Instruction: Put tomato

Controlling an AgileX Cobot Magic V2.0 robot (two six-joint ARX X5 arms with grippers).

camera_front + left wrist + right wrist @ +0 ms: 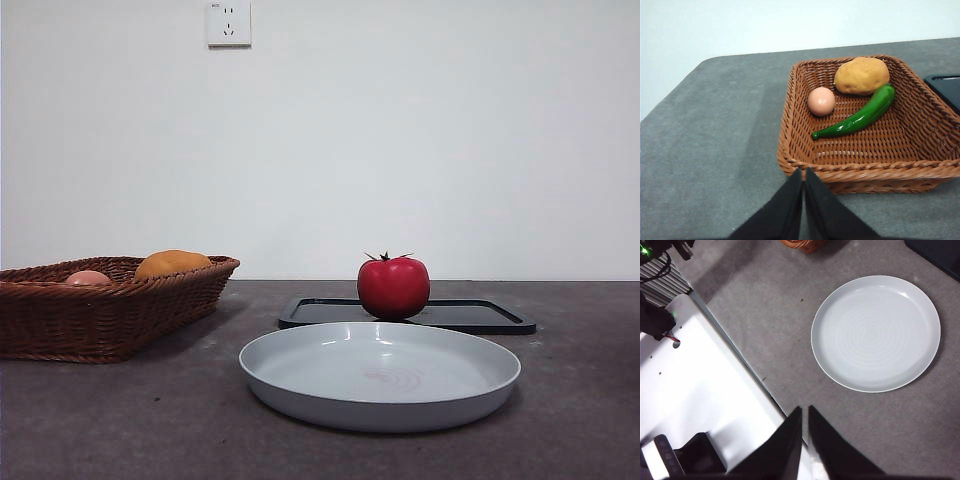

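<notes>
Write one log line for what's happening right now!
red round tomato: on black tray | grey plate: bare | left gripper: shut | right gripper: shut

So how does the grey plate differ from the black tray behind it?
The plate is round, light grey and has nothing on it; the tray is rectangular, black and carries the tomato. The plate sits nearer the front camera, with the tray farther back. The plate's rim rises higher than the tray's low edge. Both are shallow and lie flat on the dark table.

The dark grey table (120,420) bears a wicker basket (100,310), black tray (480,315) and grey plate (380,375).
</notes>
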